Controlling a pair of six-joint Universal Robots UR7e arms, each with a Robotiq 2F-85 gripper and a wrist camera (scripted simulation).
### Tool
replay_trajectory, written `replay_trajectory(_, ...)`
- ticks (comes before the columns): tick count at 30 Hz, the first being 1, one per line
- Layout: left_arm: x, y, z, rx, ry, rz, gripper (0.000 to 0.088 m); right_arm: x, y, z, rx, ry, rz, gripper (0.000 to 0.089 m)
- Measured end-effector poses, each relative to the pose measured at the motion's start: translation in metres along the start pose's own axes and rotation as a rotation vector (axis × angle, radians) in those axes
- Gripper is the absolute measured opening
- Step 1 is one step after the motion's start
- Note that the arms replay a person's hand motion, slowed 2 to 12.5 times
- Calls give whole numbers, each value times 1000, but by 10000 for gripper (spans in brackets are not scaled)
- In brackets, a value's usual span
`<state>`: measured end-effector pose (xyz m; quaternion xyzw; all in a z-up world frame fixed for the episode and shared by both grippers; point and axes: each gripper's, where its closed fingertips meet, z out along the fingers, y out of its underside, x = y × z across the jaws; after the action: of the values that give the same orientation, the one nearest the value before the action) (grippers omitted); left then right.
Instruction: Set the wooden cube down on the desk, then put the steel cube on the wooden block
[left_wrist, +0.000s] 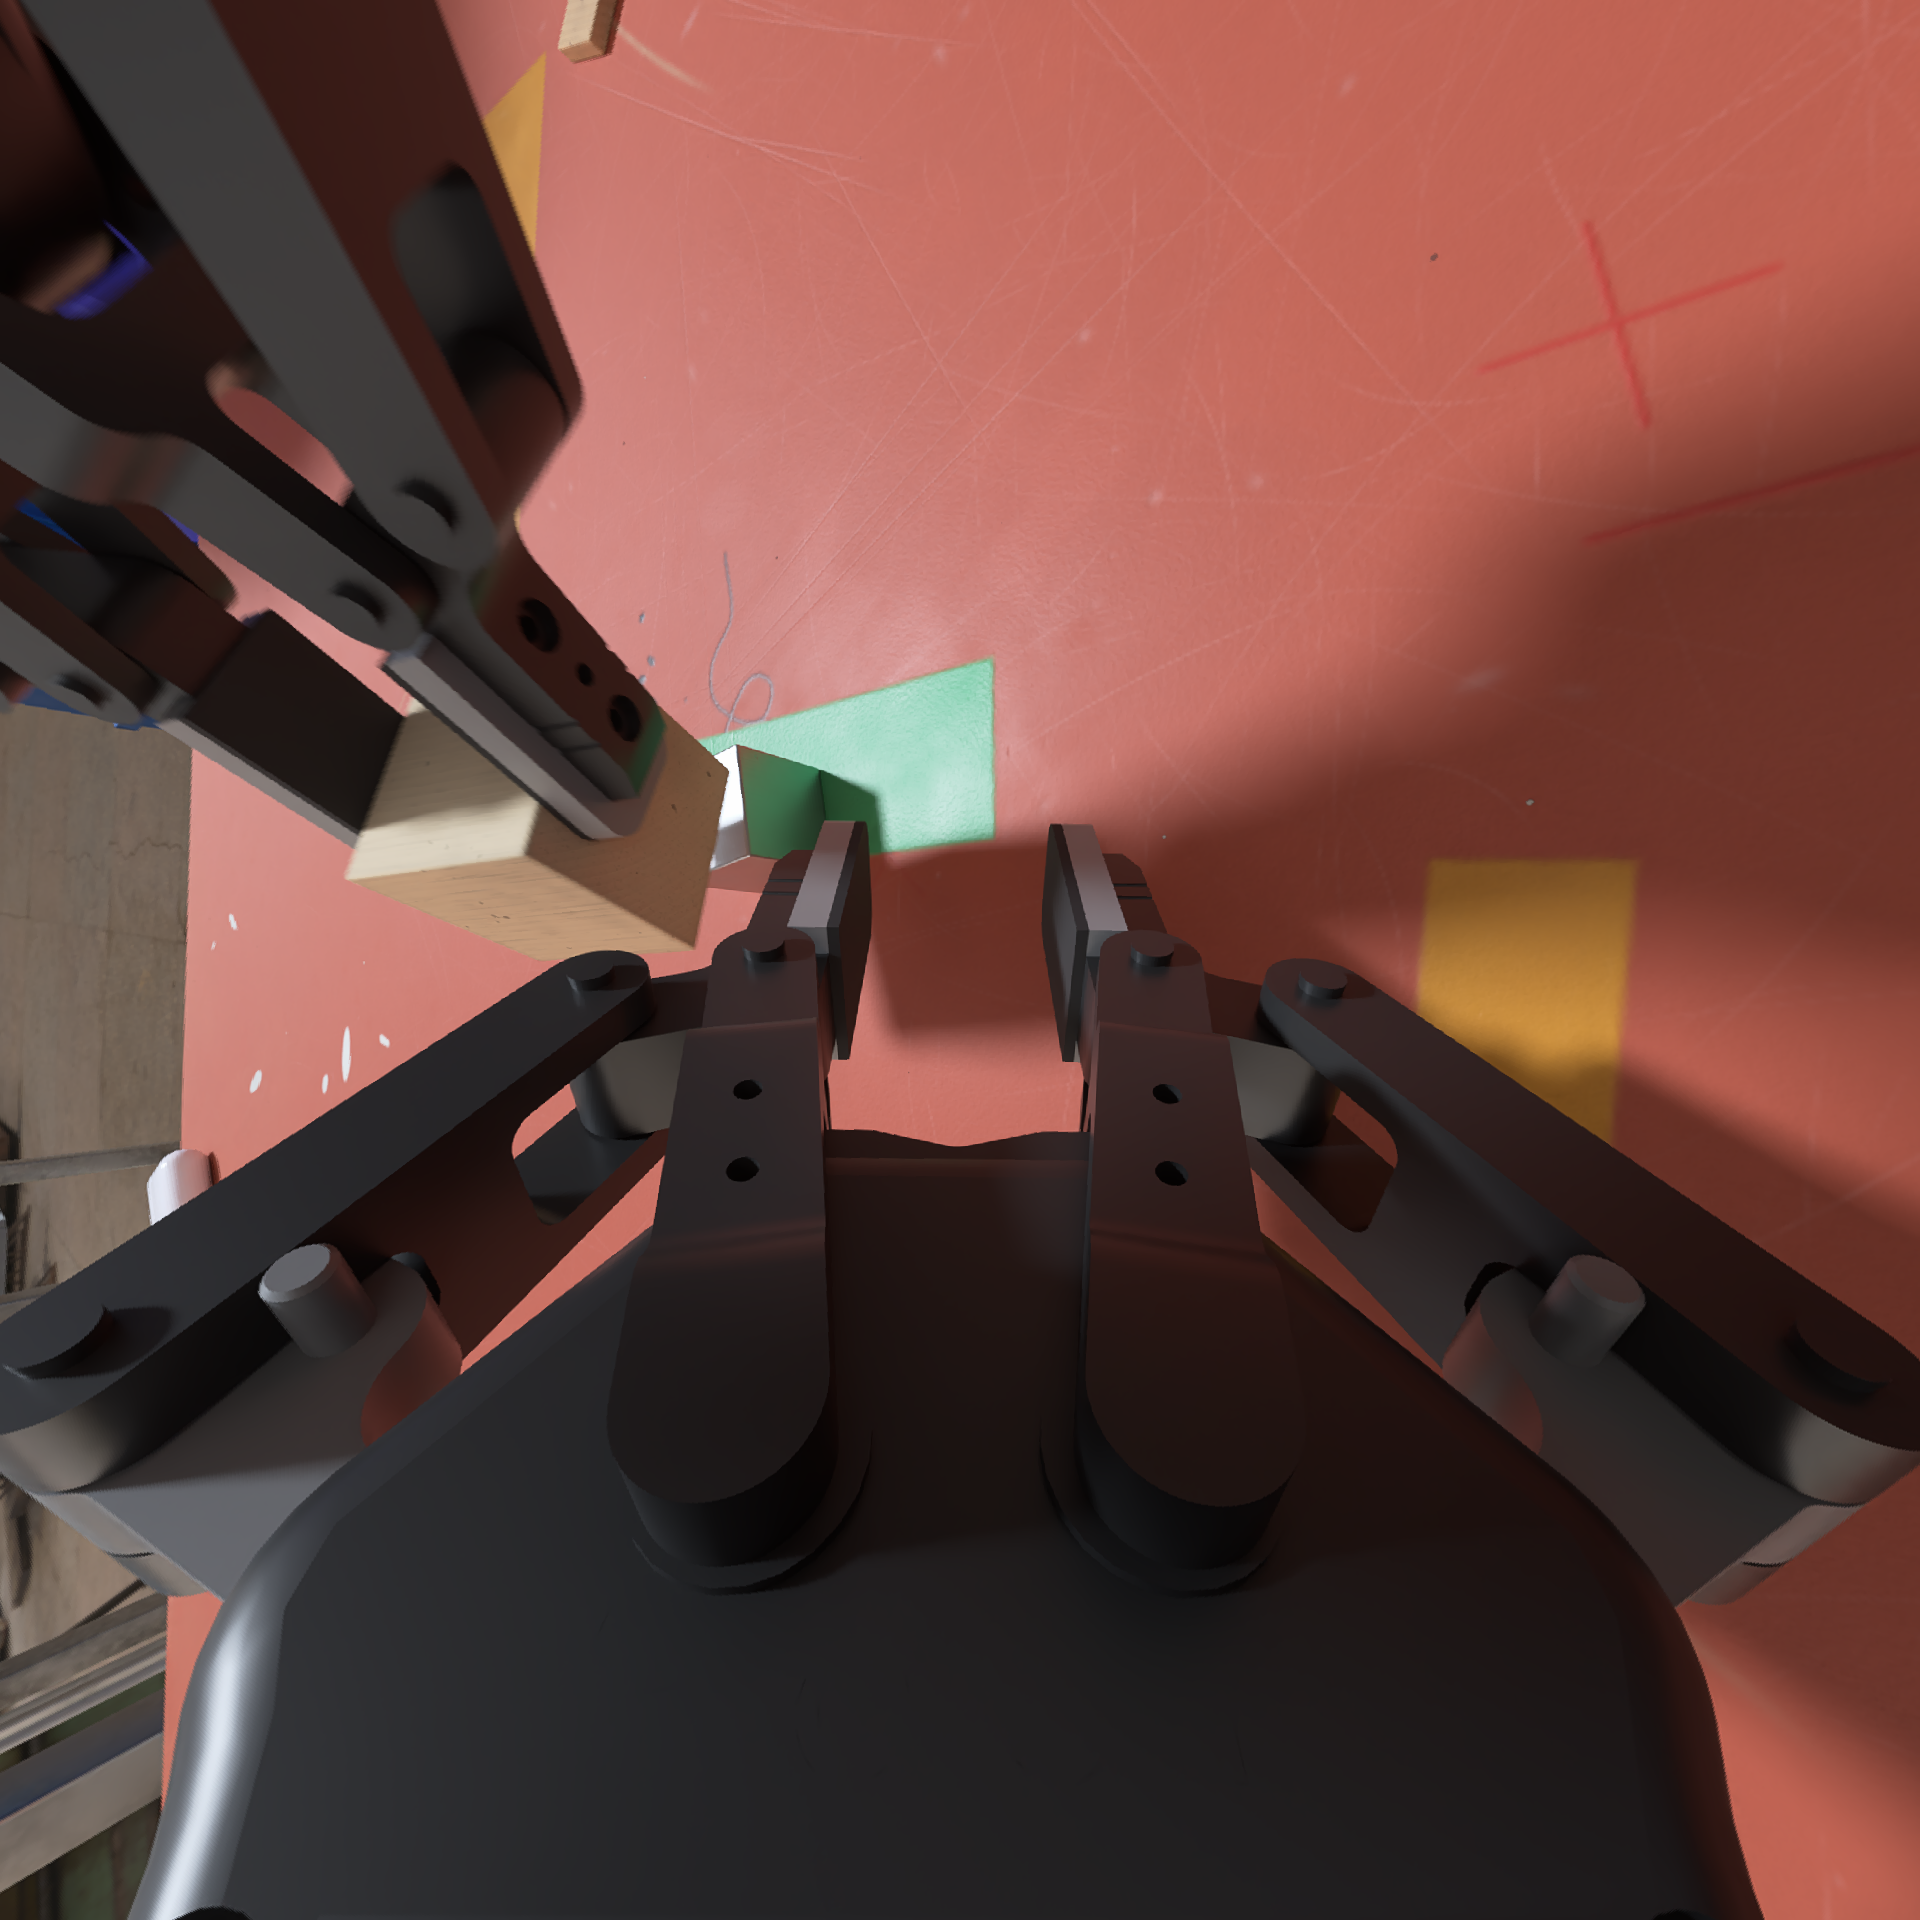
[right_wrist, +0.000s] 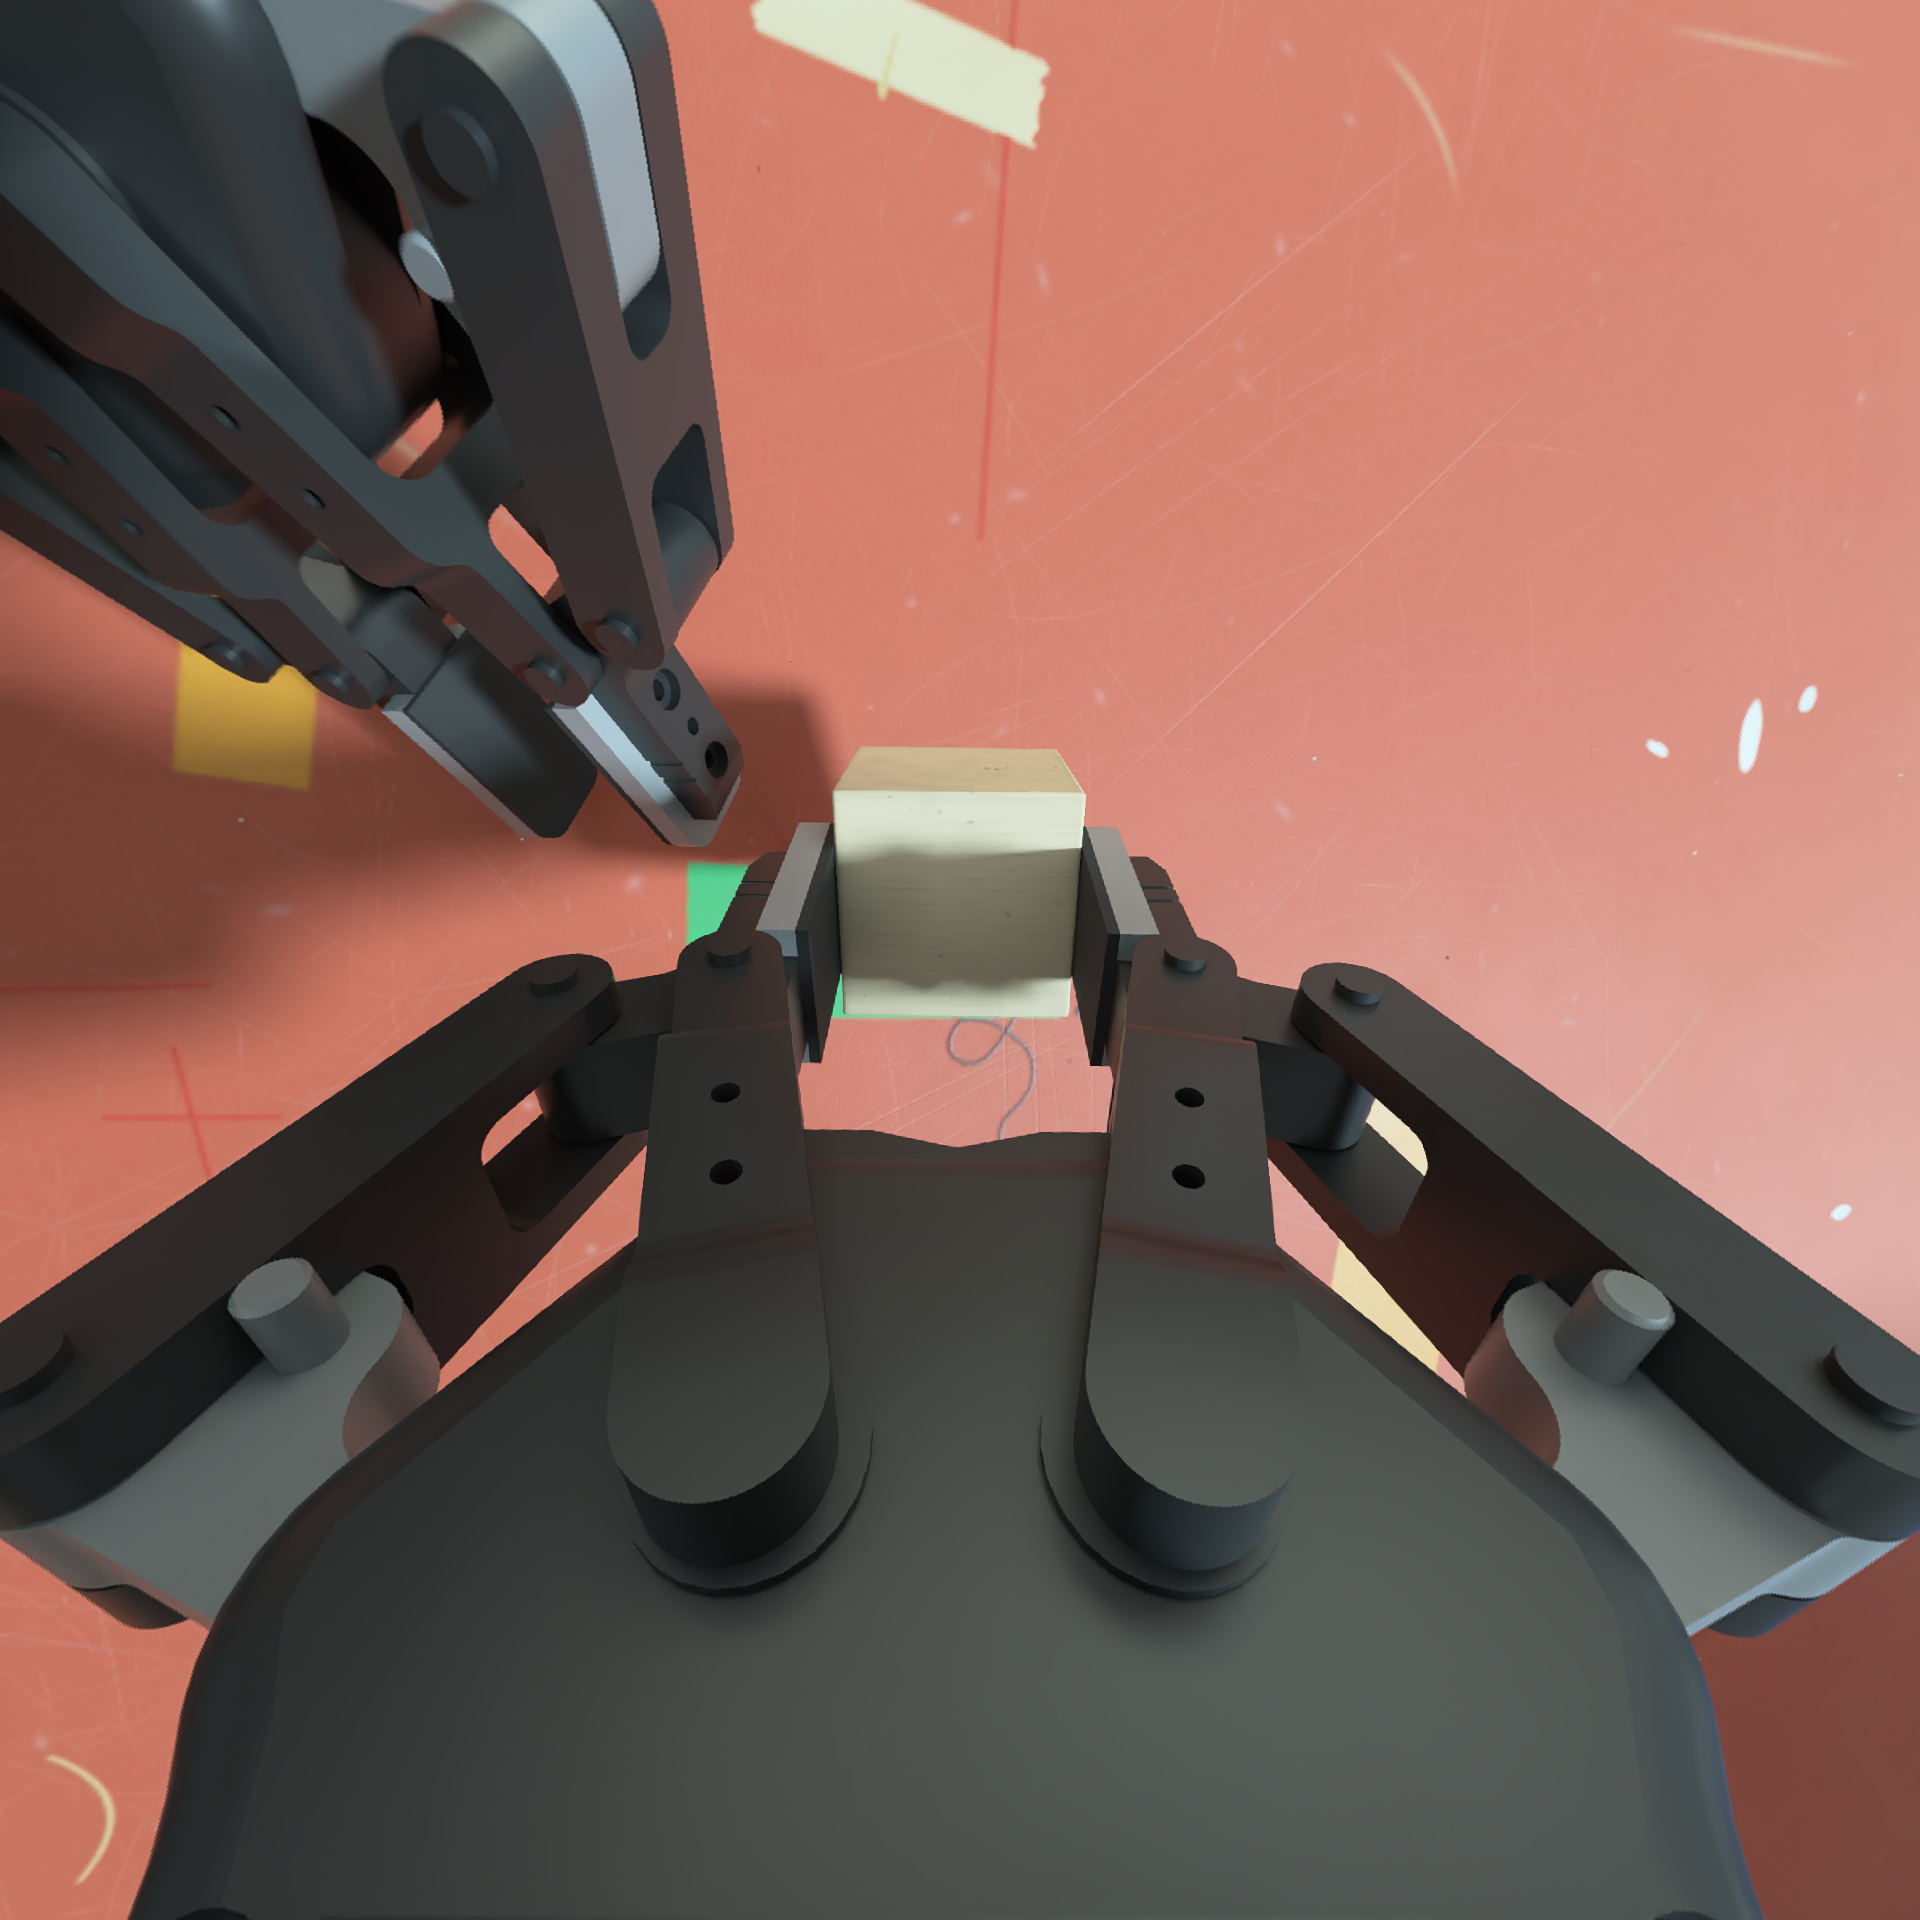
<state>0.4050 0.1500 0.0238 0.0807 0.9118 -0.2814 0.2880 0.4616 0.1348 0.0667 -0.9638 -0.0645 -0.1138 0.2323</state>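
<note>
My right gripper (right_wrist: 956, 868) is shut on the pale wooden cube (right_wrist: 956, 914) and holds it above the red desk (right_wrist: 1455, 520). In the left wrist view the same gripper (left_wrist: 499, 810) comes in from the upper left with the wooden cube (left_wrist: 520, 894). The steel cube (left_wrist: 774, 816) is mirror-shiny and sits on the desk at the edge of a green patch (left_wrist: 914, 748), just beyond the wooden cube and partly hidden by it. My left gripper (left_wrist: 956, 862) is open and empty, its left fingertip close to the steel cube. It also shows in the right wrist view (right_wrist: 623, 800).
Yellow patches (left_wrist: 1522, 987) (right_wrist: 244, 727) and red cross marks (left_wrist: 1621, 322) lie flat on the desk. A strip of pale tape (right_wrist: 904, 62) is stuck at the far side. The desk's edge (left_wrist: 187, 935) runs down the left, with floor beyond.
</note>
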Motion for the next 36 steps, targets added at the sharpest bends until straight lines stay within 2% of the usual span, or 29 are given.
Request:
replay_trajectory(4,0,0,0,-2,-2,-2,301,6,-3,-19,57,4,25,382)
replay_trajectory(8,0,0,0,-4,-1,-2,297,19,1,-45,96,38,57,382)
replay_trajectory(17,1,-1,1,0,2,-5,291,55,30,-117,132,188,137,382)
replay_trajectory(22,1,-1,0,-3,8,-3,289,75,67,-150,51,277,186,382)
replay_trajectory(26,1,-1,0,0,10,-5,288,85,99,-164,-32,317,217,382)
replay_trajectory(31,1,-1,1,0,12,-6,286,95,141,-169,-129,326,271,382)
replay_trajectory(36,1,-1,1,-2,9,-5,284,99,178,-160,-197,293,327,382)
